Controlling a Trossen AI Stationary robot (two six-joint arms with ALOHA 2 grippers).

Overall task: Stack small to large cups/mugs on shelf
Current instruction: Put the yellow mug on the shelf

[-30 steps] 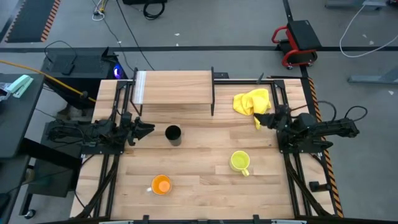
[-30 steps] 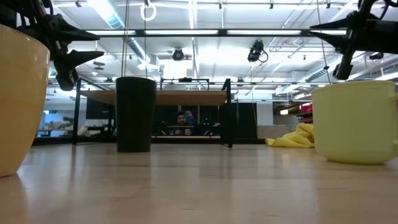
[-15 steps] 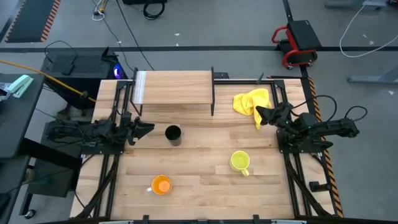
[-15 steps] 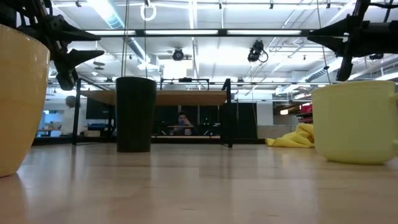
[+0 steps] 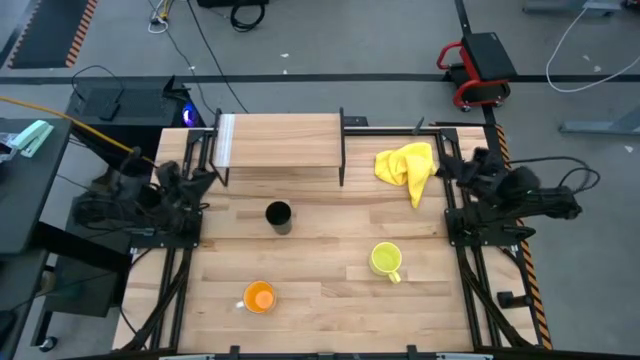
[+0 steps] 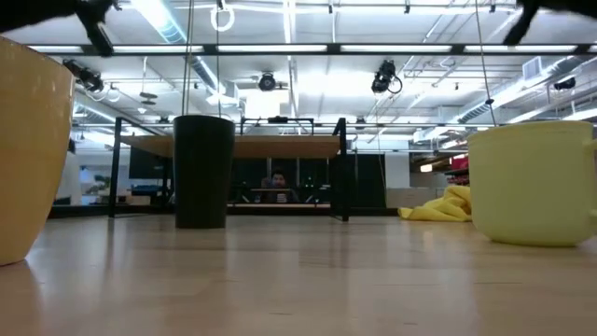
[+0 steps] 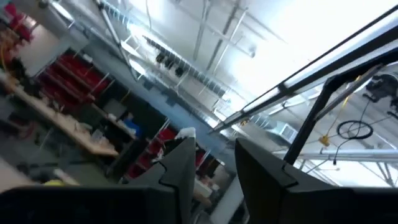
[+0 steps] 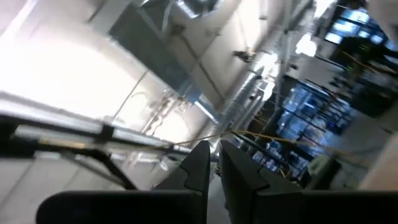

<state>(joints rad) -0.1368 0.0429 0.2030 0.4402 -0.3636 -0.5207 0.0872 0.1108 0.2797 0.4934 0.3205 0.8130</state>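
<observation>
High view first: my left fingers (image 5: 192, 178) sit at the counter's (image 5: 320, 310) left edge, slightly parted, holding nothing. Right of them, away from any finger, the black cup (image 5: 278, 214) stands upright, mouth up; the orange mug (image 5: 259, 297) and yellow mug (image 5: 385, 259) too. The shelf (image 5: 283, 141) runs lengthwise across the back. My right fingers (image 5: 464, 164), nearly together and empty, hover beside the yellow cloth (image 5: 407, 163). No writing legible.
</observation>
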